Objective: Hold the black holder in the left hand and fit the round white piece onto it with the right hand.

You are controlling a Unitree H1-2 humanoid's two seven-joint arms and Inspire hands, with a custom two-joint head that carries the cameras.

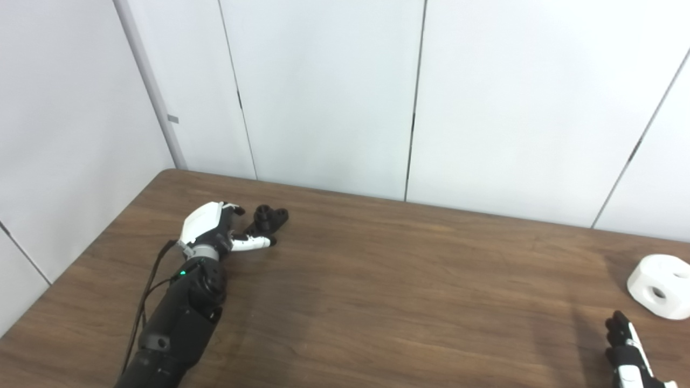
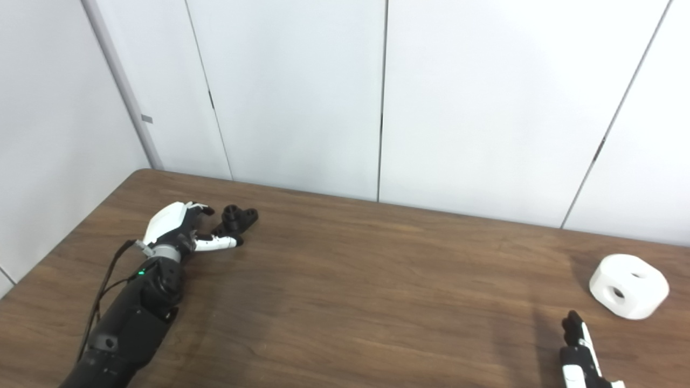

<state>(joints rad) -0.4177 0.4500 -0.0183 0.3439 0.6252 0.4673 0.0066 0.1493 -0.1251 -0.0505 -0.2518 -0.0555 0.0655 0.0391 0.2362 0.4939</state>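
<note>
Still at the opening step: left hand [image 1: 213, 229] at the surface's far-left corner, fingers spread around the black holder [image 1: 268, 220], touching but not yet clenched. Round white piece [image 2: 628, 286] resting near the right edge, right hand [image 2: 579, 350] just short of it, grip unreadable. Next: close, lift, then reach.

table [image 1: 377, 280] dark brown woodgrain | holder [image 1: 269, 218] all black | round piece [image 2: 628, 285] plain white | left hand [image 1: 213, 229] white shell, black fingers | right hand [image 2: 579, 350] black-and-white | walls [image 1: 323, 81] pale grey-white
</note>
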